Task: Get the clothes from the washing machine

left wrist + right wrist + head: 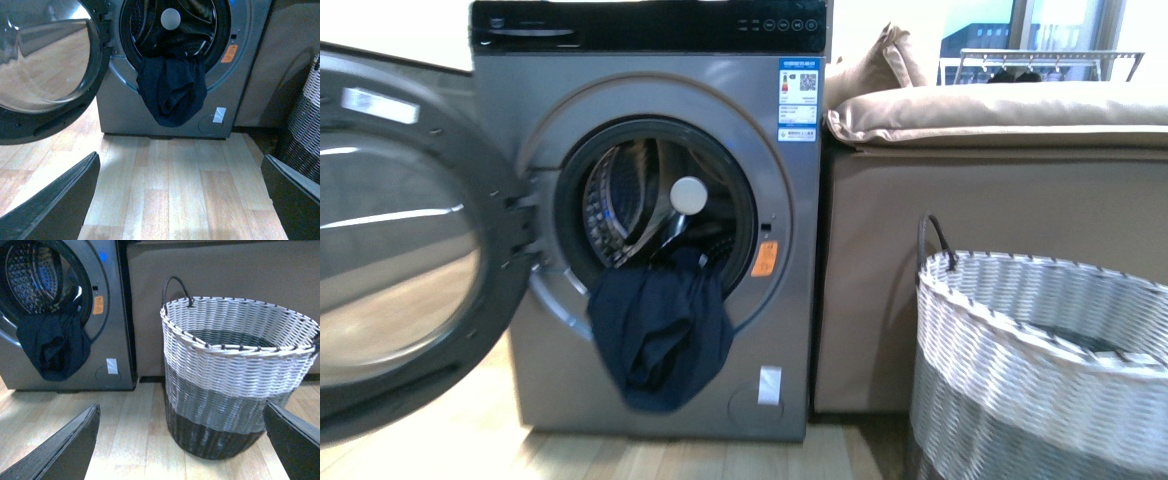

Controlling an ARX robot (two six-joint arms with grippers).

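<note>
the washing machine (790, 330) stands on the wooden floor (620, 455), its round door (400, 240) swung fully out to the left in the front view. the clothes (660, 335), one dark navy garment, hang half out of the porthole. the upper part lies on the lip of the steel drum (610, 200), and the rest droops down the grey front panel, ending above the floor. just beside the machine on the right is a beige sofa (1000, 110), and in front of that stands a grey-and-white woven basket (1040, 330) with a dark handle. the left fingers (60, 200) are spread wide with nothing between them, low over the floor, facing the garment and well apart from it. the right fingers (60, 445) are also spread wide and empty, facing the basket, which stands near.
</note>
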